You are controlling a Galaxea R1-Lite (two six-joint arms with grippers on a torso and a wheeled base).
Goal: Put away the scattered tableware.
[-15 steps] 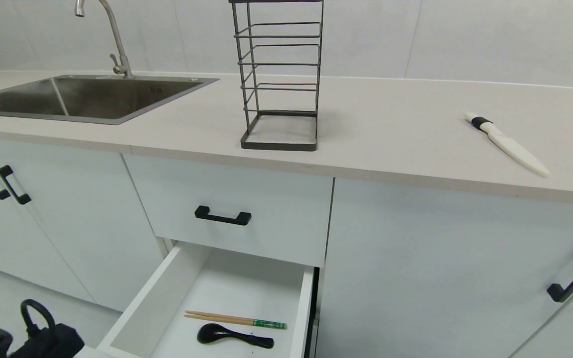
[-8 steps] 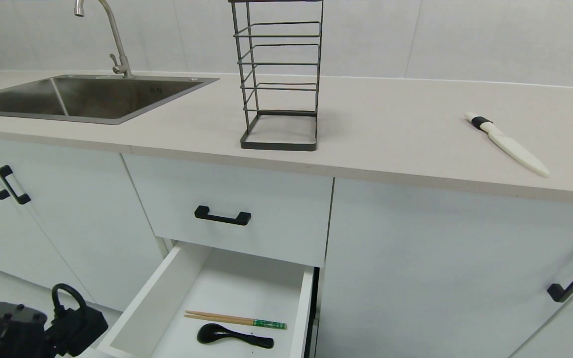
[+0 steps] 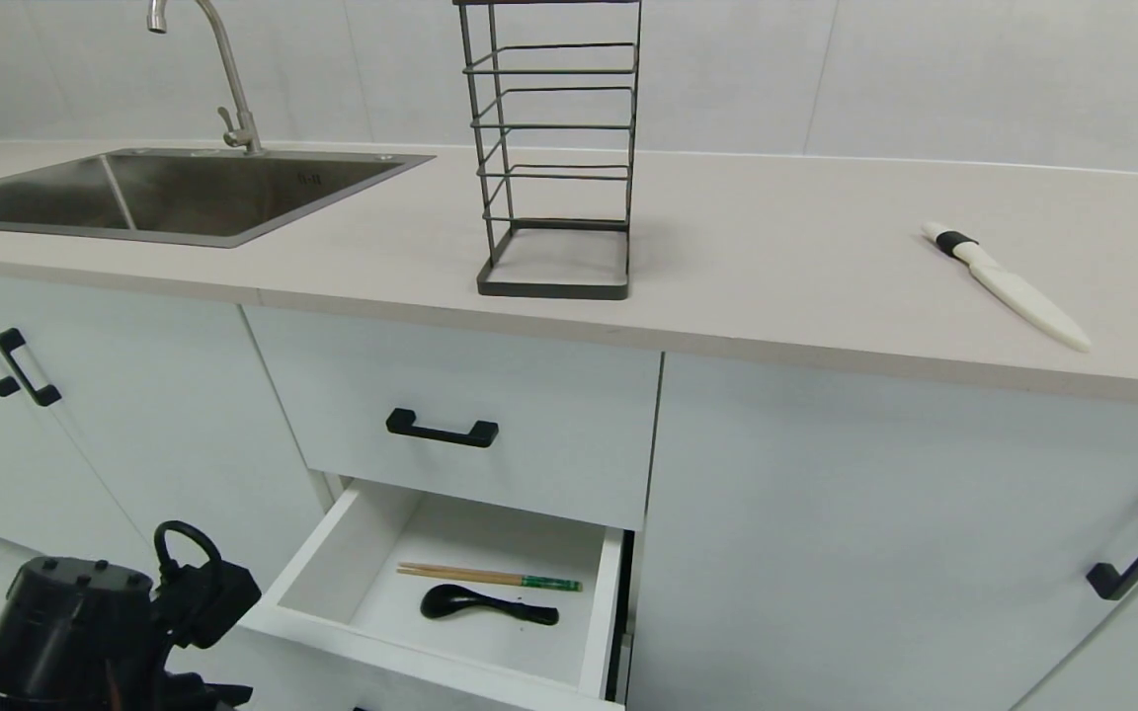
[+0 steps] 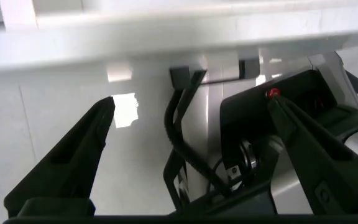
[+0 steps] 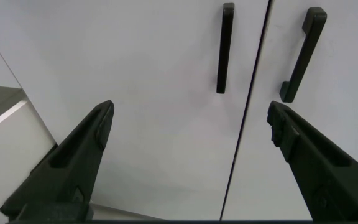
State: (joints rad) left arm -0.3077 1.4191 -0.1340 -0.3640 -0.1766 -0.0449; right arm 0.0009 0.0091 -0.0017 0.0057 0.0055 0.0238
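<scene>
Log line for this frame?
drawer open: chopsticks, spoon inside | knife on counter | left gripper open | right gripper open

The sink (image 3: pixel 233 188) is brushed metal, its faucet (image 3: pixel 224 71) glossy. The wire rack (image 3: pixel 554 148) is dark matt metal on a matt, stone-like countertop (image 3: pixel 776 257). The smooth white drawer (image 3: pixel 317 568) holds wooden chopsticks (image 3: pixel 485 577) and a glossy black spoon (image 3: pixel 485 604).

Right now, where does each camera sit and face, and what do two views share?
Head view: on the head, facing forward and down at countertop, sink, open drawer; left arm lower left.
Left wrist view: on that wrist, past the open left gripper to a near white panel.
Right wrist view: on that wrist, past the open right gripper to white cabinet doors, two black handles.
Shared: head and right wrist both show white cabinet doors with black handles.
</scene>
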